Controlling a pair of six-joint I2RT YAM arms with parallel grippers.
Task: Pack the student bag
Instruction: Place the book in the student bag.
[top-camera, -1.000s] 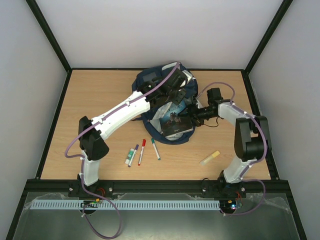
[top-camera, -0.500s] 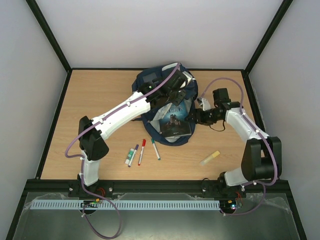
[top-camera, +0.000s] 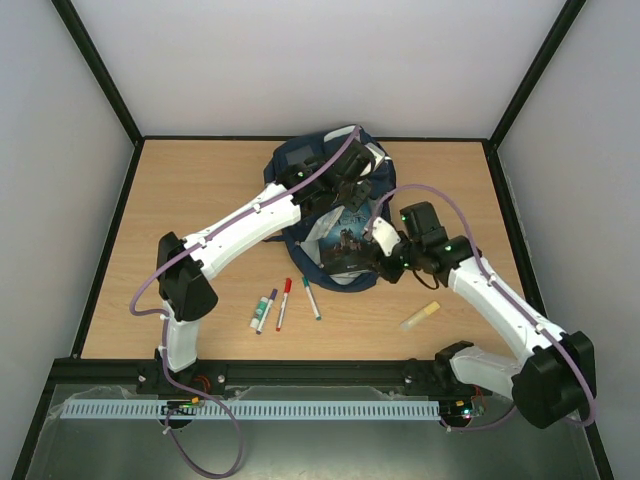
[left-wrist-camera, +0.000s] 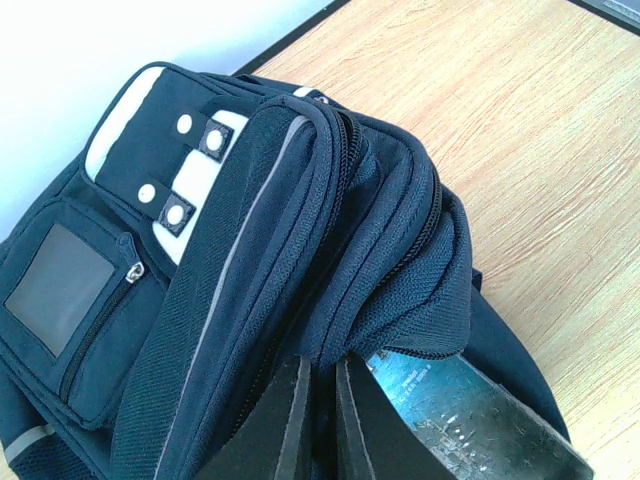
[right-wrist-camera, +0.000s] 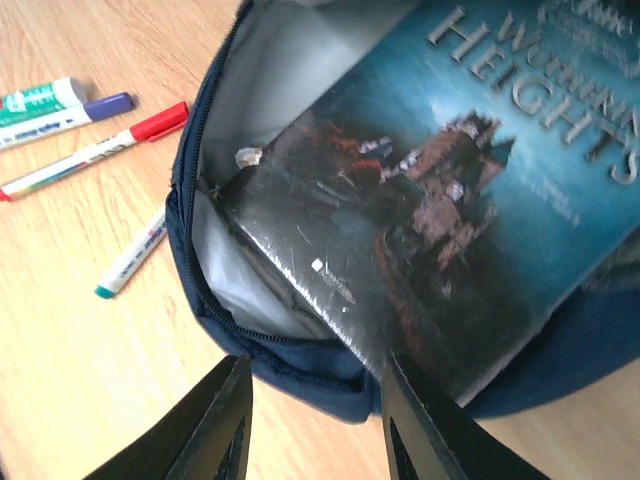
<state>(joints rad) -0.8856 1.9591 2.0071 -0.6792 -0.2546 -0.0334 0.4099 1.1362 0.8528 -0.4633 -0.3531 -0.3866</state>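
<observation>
The navy student bag (top-camera: 315, 165) lies at the back middle of the table with its mouth toward me. A book, Wuthering Heights (top-camera: 347, 245), sits partly inside the mouth. My left gripper (top-camera: 352, 188) is shut on a fold of the bag's upper flap (left-wrist-camera: 380, 300) and holds it up over the book (left-wrist-camera: 470, 410). My right gripper (top-camera: 378, 262) is open and empty, just off the near right rim of the bag's mouth (right-wrist-camera: 270, 345). Its fingers (right-wrist-camera: 215, 430) straddle the bag's rim without gripping it.
A green stick and three markers lie on the table to the near left of the bag: a purple-capped one (top-camera: 263, 310), a red-capped one (top-camera: 284, 303) and a green-tipped one (top-camera: 312, 298). They also show in the right wrist view (right-wrist-camera: 100, 150). A pale yellow stick (top-camera: 420, 315) lies at the near right.
My right arm has drawn back from the book and swung round from the bag's right side to the near right of its mouth. The left arm has stayed still, holding the flap.
</observation>
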